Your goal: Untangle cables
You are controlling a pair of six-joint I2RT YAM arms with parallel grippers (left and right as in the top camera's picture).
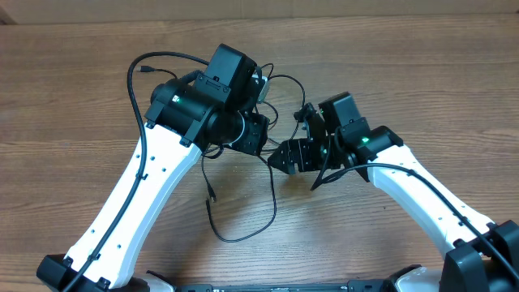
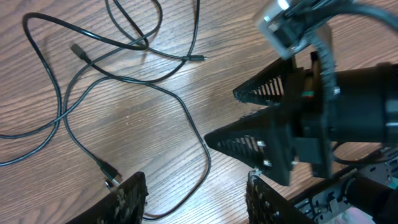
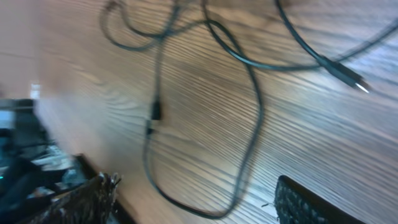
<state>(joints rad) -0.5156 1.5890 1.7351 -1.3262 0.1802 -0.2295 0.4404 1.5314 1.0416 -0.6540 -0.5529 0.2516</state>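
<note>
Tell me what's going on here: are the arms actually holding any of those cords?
Two robot arms are working on thin black cables that lie loosely looped and crossing on the wooden table. The arms are close together over the middle of the tangle. The left gripper is open, with a plug end lying by one finger. The right gripper is open above a cable loop. Neither appears to hold a cord, and the cables are not yet separated.

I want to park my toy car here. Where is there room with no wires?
The middle is crowded: cables loop around and between the left arm and the right arm. The table is bare at the far left, outside the outermost loop, and at the far right, beyond the right arm.
</note>
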